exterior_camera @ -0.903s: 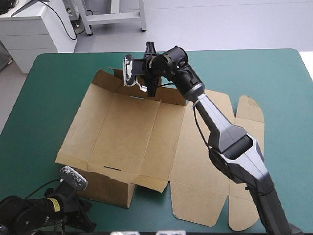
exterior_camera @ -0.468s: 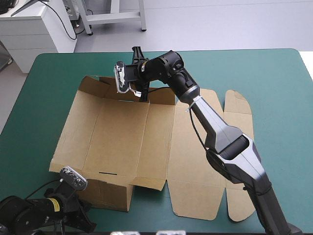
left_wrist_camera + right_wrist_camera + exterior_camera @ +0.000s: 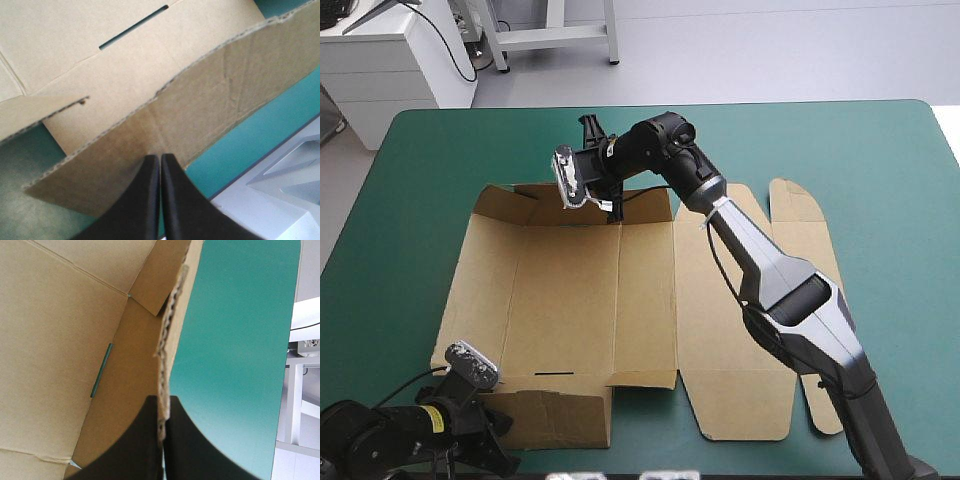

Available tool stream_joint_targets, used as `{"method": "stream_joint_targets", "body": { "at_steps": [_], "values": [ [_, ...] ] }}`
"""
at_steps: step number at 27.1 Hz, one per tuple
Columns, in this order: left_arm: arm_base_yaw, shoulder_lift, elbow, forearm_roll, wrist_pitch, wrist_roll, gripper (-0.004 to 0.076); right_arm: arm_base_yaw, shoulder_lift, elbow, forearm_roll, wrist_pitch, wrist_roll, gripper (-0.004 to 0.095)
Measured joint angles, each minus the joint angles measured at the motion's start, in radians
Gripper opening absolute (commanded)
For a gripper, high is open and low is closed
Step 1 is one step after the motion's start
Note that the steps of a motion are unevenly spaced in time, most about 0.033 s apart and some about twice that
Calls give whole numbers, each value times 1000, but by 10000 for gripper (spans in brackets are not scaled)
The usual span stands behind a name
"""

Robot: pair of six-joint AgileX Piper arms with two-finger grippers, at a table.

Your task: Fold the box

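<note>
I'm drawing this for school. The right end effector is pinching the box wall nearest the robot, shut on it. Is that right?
Not quite. The right end effector is shut on the far wall of the box, the one farthest from the robot. The high view shows it.

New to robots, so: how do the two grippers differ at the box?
The right gripper is shut on the far wall of the box, board edge between its fingers; the left gripper is shut on nothing. The right reaches across the box; the left sits by the near wall. Both face board.
</note>
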Motion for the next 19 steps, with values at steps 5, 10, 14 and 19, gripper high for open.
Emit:
{"method": "stream_joint_targets", "body": {
  "at_steps": [5, 10, 14, 19],
  "values": [
    [0, 0, 0, -4, -2, 4, -8, -7, 0, 0, 18, 10, -5, -21],
    [0, 0, 0, -4, -2, 4, -8, -7, 0, 0, 21, 10, 11, -21],
    [0, 0, 0, -4, -2, 4, -8, -8, 0, 0, 21, 7, 70, 8],
    [0, 0, 0, -4, -2, 4, -8, -6, 0, 1, -70, -1, 271, 384]
  ]
}}
